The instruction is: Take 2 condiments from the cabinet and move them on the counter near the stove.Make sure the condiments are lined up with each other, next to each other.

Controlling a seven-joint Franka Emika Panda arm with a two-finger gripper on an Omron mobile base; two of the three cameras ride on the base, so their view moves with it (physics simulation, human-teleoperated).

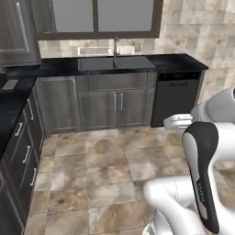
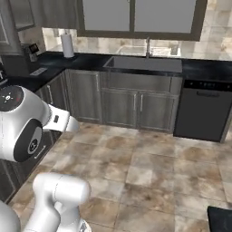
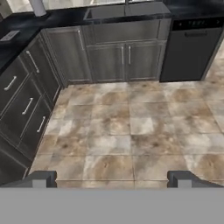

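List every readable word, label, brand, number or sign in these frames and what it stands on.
None can be read.
Robot arm: a line of small print runs down its dark panel, too blurred to read.
Dishwasher: faint marks along its top control strip, too small to read.
Counter, cabinets and paper towel roll: no text.
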